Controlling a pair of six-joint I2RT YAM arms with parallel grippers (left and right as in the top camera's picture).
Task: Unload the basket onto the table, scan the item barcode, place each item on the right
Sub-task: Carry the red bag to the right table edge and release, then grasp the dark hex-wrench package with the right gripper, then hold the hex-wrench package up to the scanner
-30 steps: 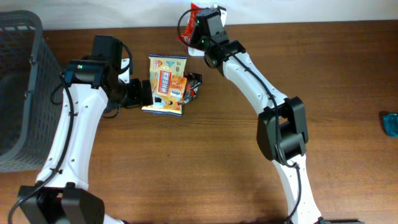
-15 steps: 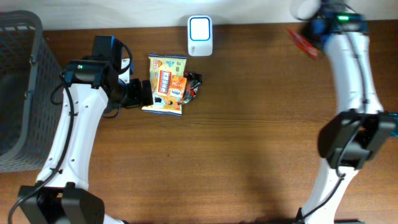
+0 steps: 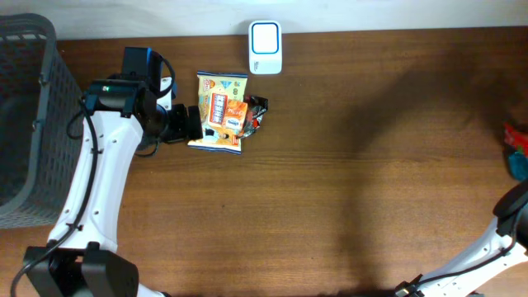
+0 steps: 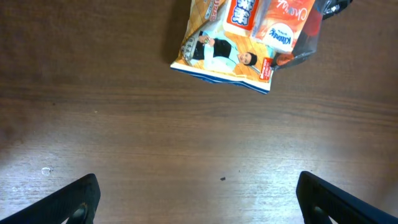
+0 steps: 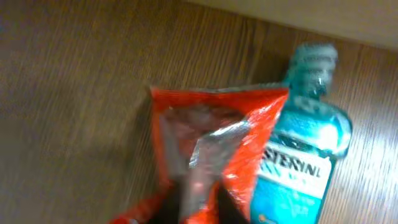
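One brown wooden table (image 3: pixel 330 181) is carrying everything. One grey mesh basket (image 3: pixel 25 124) is sitting at its far left edge. Two white arms are reaching over the wood. The left arm (image 3: pixel 103 181) is stretching up the left side towards a pile of snack packets, and of the right arm (image 3: pixel 495 247) only the lower links are showing at the bottom right corner.

The left gripper (image 4: pixel 198 180) is hovering just left of the pile. Its two fingers (image 4: pixel 78 199) are standing spread wide, with only bare table between them.

In the overhead view, three packets are lying in that pile:
- One large yellow and blue packet (image 3: pixel 219 115) is lying flat underneath.
- One orange packet (image 3: pixel 237 114) is resting on top of it.
- One small dark-wrapped packet (image 3: pixel 257 107) is touching its right edge.

One blue mouthwash bottle (image 5: pixel 308 168) is lying on its side at the far right edge of the table. One red packet (image 5: pixel 211 143), the item brought over from the scanner, is lying against the bottle's left side and overlapping it. The right wrist view is looking down at a slant on these two, and the foot of the packet is running off the bottom of that view. The right gripper's fingers are not showing clearly there, so I cannot tell whether it is gripping the packet or letting go.

One small white scanner (image 3: pixel 265 48) is standing at the back edge of the table, above the pile and well apart from the red packet.
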